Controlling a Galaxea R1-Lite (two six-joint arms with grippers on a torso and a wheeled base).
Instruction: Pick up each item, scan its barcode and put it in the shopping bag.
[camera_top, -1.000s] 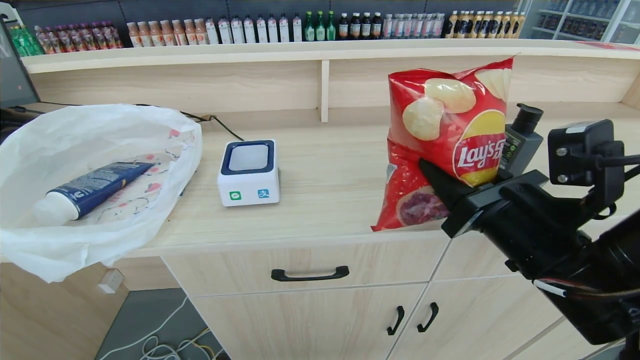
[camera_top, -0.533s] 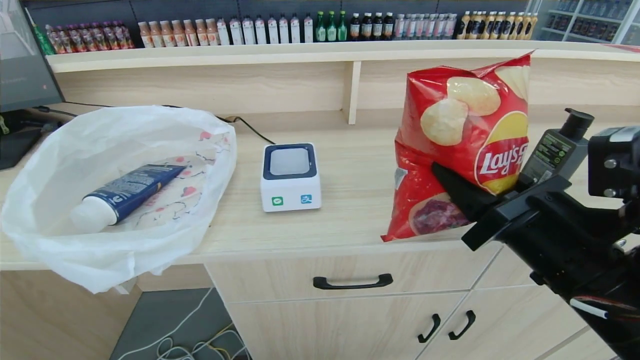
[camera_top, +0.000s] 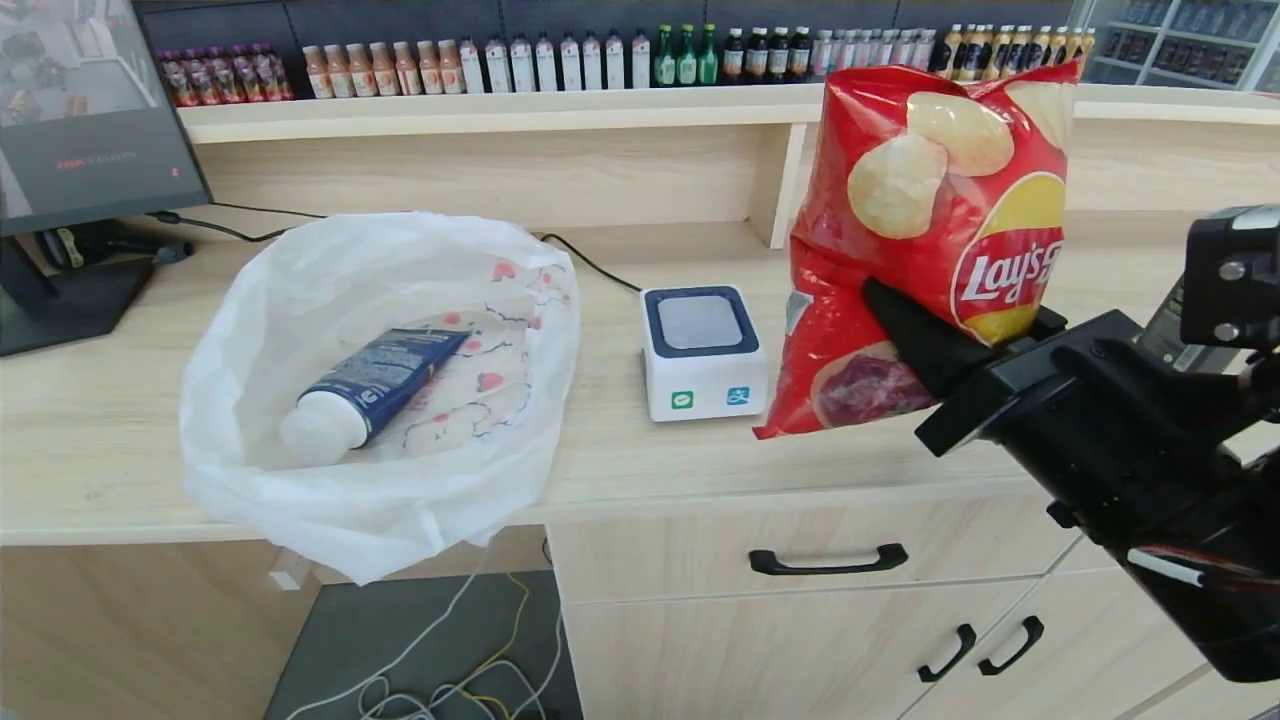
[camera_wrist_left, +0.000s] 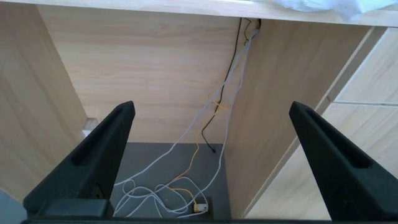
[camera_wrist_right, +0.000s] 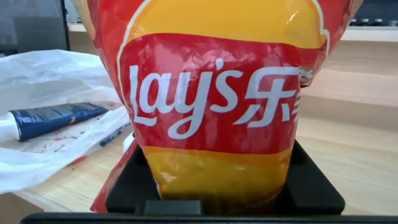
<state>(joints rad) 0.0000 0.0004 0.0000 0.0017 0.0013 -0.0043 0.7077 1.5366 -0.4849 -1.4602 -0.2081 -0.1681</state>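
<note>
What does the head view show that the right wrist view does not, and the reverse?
Head view, not right wrist: the drawers and floor cables. Right wrist, not head: the inner base of the right gripper, beneath the chips bag. Both: the chips bag in that gripper, the shopping bag, the tube inside it, the counter.

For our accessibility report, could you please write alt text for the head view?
The right tool grips a red chip bag upright over the wooden counter, just beside a small white scanner. On the other side of the scanner, an open white shopping bag holds a blue tube; a monitor and a shelf of bottles stand behind.
</note>
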